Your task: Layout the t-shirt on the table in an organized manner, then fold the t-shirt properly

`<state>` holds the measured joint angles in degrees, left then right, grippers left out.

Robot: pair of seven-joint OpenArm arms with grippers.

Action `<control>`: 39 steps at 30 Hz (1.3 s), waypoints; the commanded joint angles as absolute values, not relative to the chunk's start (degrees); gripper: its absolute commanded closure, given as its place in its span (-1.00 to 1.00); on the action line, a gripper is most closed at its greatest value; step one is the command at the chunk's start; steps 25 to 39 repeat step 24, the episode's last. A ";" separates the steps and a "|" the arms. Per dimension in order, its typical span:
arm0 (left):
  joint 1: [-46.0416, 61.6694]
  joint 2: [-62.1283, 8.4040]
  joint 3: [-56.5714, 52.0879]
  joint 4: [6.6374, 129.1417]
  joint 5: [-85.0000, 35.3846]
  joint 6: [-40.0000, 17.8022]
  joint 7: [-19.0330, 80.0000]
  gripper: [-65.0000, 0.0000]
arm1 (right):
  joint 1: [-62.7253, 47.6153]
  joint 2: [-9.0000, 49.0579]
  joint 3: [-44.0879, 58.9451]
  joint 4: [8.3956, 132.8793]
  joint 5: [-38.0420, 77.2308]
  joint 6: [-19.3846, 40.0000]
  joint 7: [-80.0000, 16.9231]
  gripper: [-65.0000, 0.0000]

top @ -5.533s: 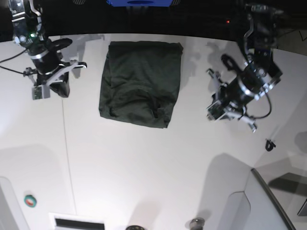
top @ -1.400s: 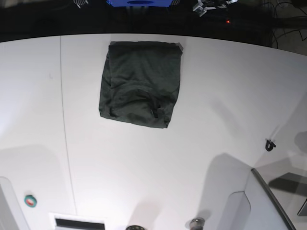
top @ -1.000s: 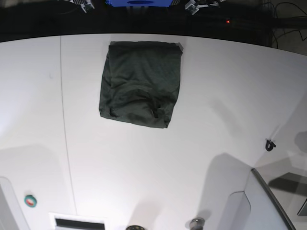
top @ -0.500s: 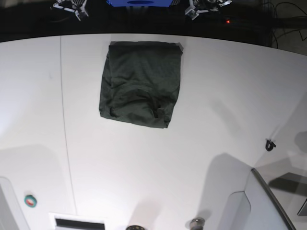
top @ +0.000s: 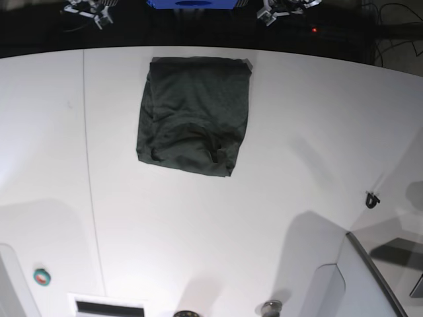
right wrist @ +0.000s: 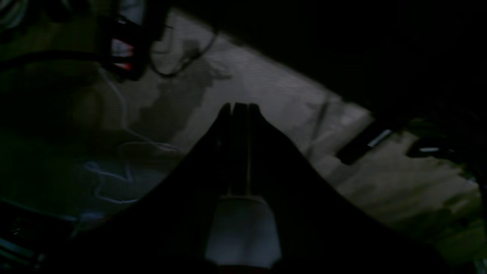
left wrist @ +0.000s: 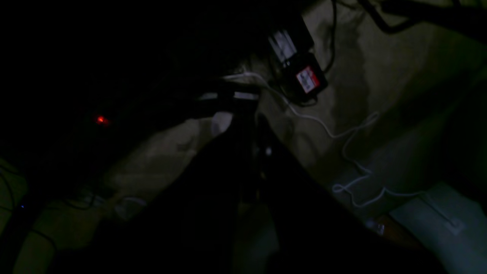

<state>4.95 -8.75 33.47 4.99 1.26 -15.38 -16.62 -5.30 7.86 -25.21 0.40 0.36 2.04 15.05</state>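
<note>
Folded cloth dominates the base view: the dark green, plain short-sleeved fabric t-shirt [top: 193, 114] lies as a compact, roughly rectangular bundle on the wide, smooth white table [top: 218, 224], toward twelve o'clock, its top edge just short of the table's far rim. Its upper part lies flat, while soft wrinkles and a small bunched ridge gather along its six o'clock edge. A thin dark seam line [top: 88, 172] runs down the tabletop at the shirt's nine o'clock side, well apart from it. Both arms are off the table, with only bits of pale hardware showing in the dark strip along the top of the base view: the right gripper [top: 89, 10] at about eleven o'clock and the left gripper [top: 281, 9] at about one o'clock, neither touching the shirt. In the dim right wrist view, the right gripper's black fingers [right wrist: 224, 129] meet at a point with the jaws pressed together, holding nothing. The left wrist view is too dark to make out much, but the left gripper's jaws are likewise closed and empty, above a dim floor with a loose white cable [left wrist: 342, 144].
</note>
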 commanded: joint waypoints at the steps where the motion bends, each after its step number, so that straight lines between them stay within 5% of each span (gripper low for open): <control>1: 5.14 -9.01 33.63 4.97 1.36 -15.69 -16.84 1.00 | -5.67 8.66 -25.27 0.40 0.22 1.98 15.25 0.95; 39: 4.97 -9.01 33.63 4.97 1.36 -15.69 -16.84 1.00 | -5.93 7.34 -25.19 0.40 0.22 1.98 15.25 0.95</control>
